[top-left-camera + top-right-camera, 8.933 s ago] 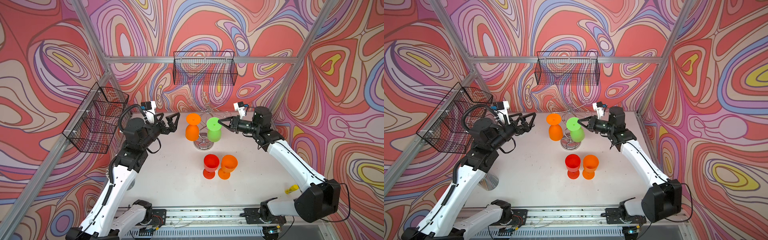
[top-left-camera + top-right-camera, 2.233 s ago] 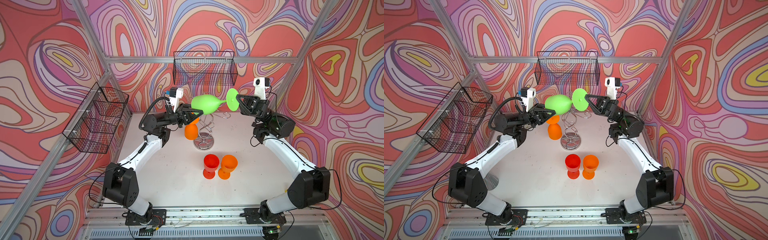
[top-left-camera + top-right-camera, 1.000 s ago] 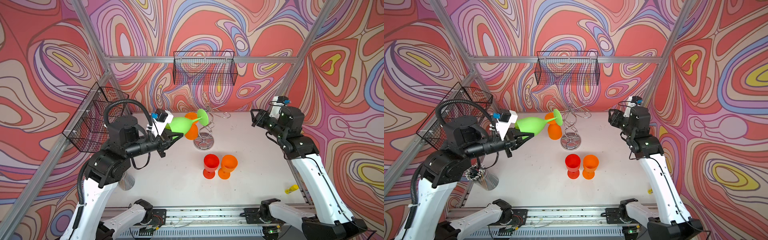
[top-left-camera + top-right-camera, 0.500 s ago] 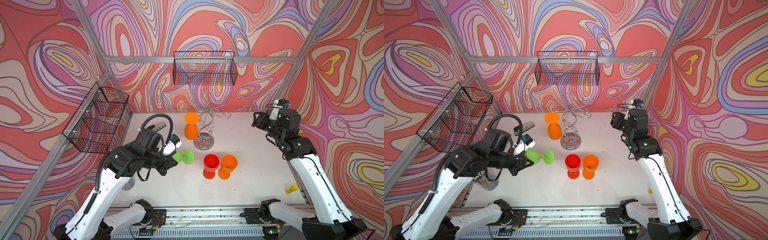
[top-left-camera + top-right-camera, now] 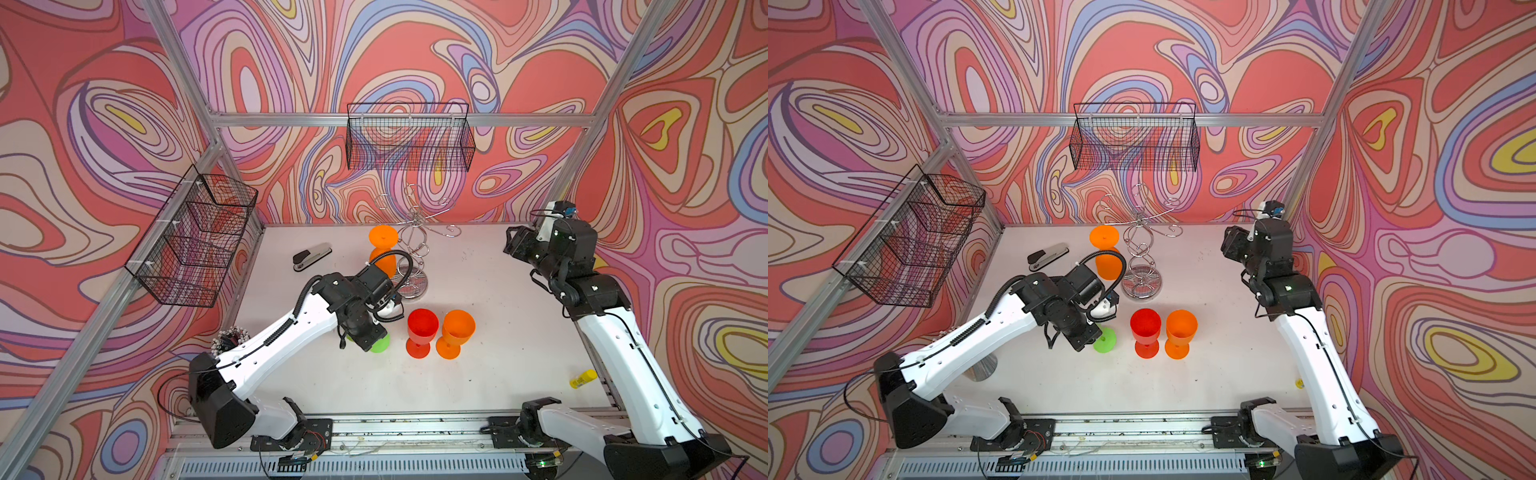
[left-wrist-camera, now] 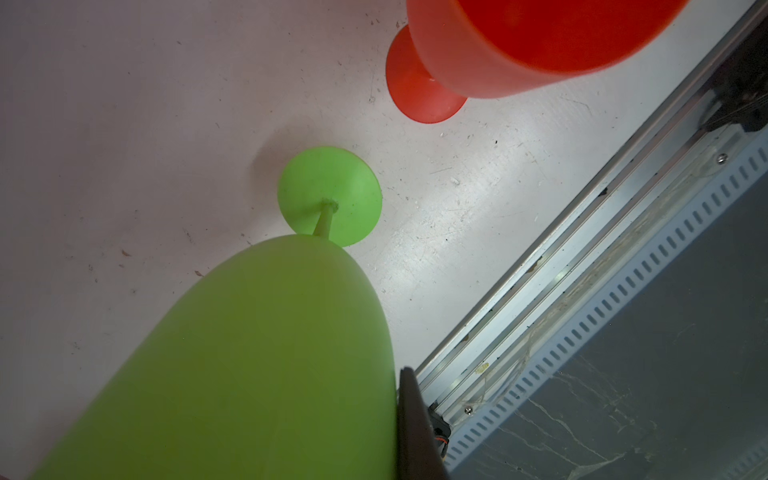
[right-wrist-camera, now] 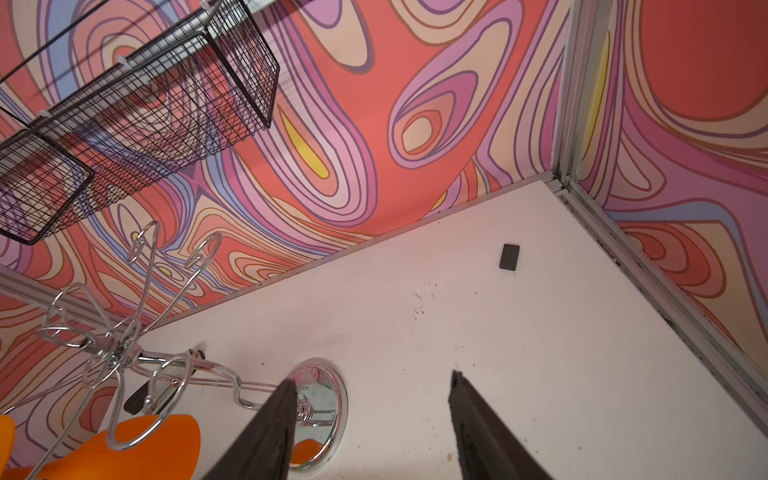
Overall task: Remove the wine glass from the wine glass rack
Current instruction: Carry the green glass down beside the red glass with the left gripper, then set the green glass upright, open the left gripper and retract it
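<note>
The shiny chrome wire rack [image 5: 411, 253] stands upper centre. The green plastic wine glass [image 6: 257, 353] is off it at mid-frame, foot seemingly set down, clamped in your left gripper [image 5: 368, 333]. You're placing: let go gently, then lift clear; your right gripper [image 7: 370, 428] gapes empty.

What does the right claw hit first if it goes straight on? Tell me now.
Can't say for sure; the open right claw is raised above the table, but depth is unclear, so what it would meet first can't be told.
</note>
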`<state>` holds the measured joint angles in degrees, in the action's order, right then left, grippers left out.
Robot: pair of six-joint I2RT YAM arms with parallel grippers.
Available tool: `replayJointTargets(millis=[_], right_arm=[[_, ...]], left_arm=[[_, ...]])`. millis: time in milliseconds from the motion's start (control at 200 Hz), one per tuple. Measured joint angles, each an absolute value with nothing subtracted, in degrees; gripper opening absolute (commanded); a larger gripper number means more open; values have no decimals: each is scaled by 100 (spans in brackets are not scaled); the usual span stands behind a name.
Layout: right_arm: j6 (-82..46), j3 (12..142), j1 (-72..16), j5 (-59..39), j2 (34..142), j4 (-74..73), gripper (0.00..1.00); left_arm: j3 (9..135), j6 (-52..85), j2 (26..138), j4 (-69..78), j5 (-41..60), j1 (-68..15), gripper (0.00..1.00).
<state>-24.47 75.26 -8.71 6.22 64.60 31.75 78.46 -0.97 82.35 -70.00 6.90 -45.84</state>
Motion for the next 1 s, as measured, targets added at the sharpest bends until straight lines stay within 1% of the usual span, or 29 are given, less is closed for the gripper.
replayJointTargets(millis=[200,666,1002], right_arm=[[-2445,7456,-871,624,6466,3177,61],[-2418,7400,-871,661,6466,3177,61],[-2383,7400,-871,659,6466,3177,61]], left_arm=[[8055,-64,8750,-6884,528,-4762,0],[8353,-71,9268,-6792,482,-4770,0],[8538,-110,9526,-6812,486,-4770,7]])
